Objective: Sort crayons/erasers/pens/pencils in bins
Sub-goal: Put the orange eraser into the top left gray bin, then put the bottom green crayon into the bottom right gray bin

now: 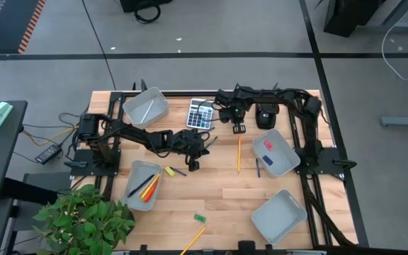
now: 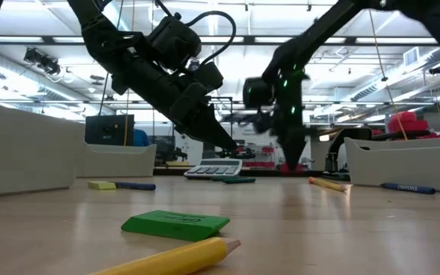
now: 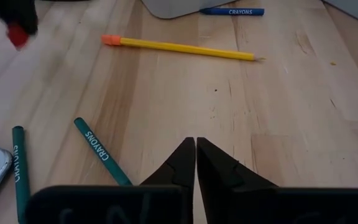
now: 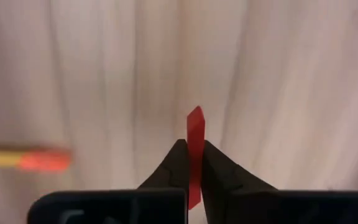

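At the table's near edge lies a pencil point(image 1: 193, 240), yellow-orange, with a green eraser point(image 1: 200, 217) just beyond it; in the low view the green eraser point(image 2: 176, 223) sits flat on the wood right behind the pencil's tip point(image 2: 176, 259); toward the near right corner stands an empty bin point(image 1: 280, 215). On the left side a second bin point(image 1: 141, 184) holds a dark pen point(image 1: 139, 187) and orange and red crayons point(image 1: 151, 188); just off its right rim lie a small yellow eraser point(image 1: 168, 171) and a dark blue stick point(image 1: 178, 171). Above mid-table the left gripper point(image 1: 193, 160) hangs with its fingers pressed together on nothing; its wrist view shows the closed tips point(image 3: 196, 163) over bare wood, two green crayons point(image 3: 102, 151) beside them, and farther off a long yellow pencil point(image 3: 182, 48) and a blue crayon point(image 3: 232, 11). At the right edge a third bin point(image 1: 280, 154) holds a red eraser point(image 1: 267, 146). Beyond, the right gripper point(image 1: 239, 129) pinches a thin red eraser point(image 4: 194, 154) between closed fingers, above the far end of the yellow pencil point(image 1: 239, 153); near the far edge sit the calculator point(image 1: 200, 113) and the fourth bin point(image 1: 146, 107) holding a pale pencil point(image 1: 144, 110).
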You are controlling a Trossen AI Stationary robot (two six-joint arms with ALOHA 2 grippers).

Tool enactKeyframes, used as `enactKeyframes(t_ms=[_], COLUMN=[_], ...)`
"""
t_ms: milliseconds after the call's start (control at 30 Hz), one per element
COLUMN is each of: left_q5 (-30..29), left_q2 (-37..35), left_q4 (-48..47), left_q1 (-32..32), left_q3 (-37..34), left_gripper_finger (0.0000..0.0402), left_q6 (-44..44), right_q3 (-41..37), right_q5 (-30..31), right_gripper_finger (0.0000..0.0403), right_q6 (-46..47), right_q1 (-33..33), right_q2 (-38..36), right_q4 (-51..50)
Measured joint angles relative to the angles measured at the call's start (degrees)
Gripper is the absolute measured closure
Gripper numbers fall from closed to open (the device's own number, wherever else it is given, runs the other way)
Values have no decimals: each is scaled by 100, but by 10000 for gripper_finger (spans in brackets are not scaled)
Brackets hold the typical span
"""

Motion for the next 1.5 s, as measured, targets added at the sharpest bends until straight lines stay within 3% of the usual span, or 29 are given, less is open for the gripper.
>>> enactKeyframes(t_ms=[267, 600, 733, 900, 1167, 1500], left_q5=[0, 0, 0, 0, -68, -325], left_q2=[0, 0, 0, 0, 0, 0], left_q4=[-15, -33, -31, -33, -35, -45], left_q1=[0, 0, 0, -20, -217, -295], left_q3=[0, 0, 0, 0, 0, -2], left_gripper_finger=[375, 379, 375, 380, 379, 386], left_q6=[-2, -11, -14, -163, -166, -162], right_q3=[11, 13, -228, -1228, -2892, -3018], right_q5=[-188, -245, -160, -280, -405, -371], right_gripper_finger=[368, 362, 362, 361, 355, 266], right_q6=[2066, 4036, 4632, 5002, 5070, 5052], right_q1=[708, 1981, 2244, 2311, 2171, 2177], right_q2=[-1510, -3446, -3649, -3691, -3709, -3709], right_q4=[-1852, -2279, -2618, -2607, -1719, -1512])
